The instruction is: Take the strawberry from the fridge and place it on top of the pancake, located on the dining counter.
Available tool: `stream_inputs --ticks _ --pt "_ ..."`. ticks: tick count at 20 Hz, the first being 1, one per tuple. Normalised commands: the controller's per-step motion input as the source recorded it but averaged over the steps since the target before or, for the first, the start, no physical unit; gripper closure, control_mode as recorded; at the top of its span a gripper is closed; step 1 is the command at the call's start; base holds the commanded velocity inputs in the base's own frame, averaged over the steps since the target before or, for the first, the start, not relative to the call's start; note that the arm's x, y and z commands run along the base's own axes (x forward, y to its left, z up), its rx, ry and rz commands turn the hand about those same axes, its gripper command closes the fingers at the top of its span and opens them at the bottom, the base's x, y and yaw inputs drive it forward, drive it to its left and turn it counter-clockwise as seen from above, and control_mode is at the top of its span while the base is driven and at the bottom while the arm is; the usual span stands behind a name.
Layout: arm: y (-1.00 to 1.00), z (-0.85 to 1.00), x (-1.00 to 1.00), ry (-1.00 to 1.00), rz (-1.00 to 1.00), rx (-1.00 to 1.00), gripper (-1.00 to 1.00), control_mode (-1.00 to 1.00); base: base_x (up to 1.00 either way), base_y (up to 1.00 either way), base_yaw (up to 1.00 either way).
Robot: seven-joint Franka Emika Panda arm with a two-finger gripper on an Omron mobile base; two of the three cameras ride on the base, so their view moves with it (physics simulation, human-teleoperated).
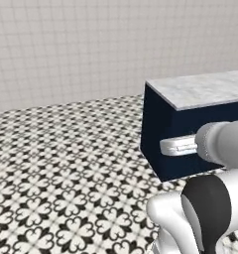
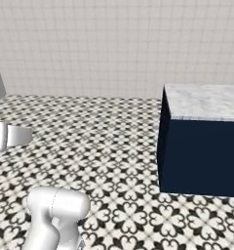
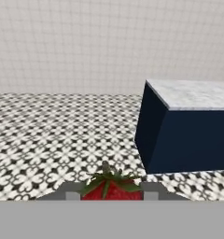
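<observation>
While pinched between the tips of the gripper with leafy cap up, the strawberry rides clamped and level — kept low over the patterned floor, well short of the marbled table ahead — presumably to carry it there safely.

I see the patterned floor carrying the dining counter, whose navy base rests directly on it.
</observation>
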Motion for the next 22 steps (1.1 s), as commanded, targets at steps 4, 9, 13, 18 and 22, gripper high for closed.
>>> stream_inputs --ticks 4,9,13,18,22 --pt "0.0 0.0 0.0 0.0 0.0 0.0 1.0 1.0 1.0 0.63 -0.02" --pt "0.0 0.0 0.0 0.0 0.0 0.0 1.0 1.0 1.0 1.0 -0.02" --pt "0.0 0.0 0.0 0.0 0.0 0.0 1.0 1.0 1.0 1.0 -0.11" --pt "0.0 0.0 0.0 0.0 0.0 0.0 1.0 1.0 1.0 0.83 -0.08" --pt "0.0 0.0 0.0 0.0 0.0 0.0 1.0 1.0 1.0 0.6 -0.01"
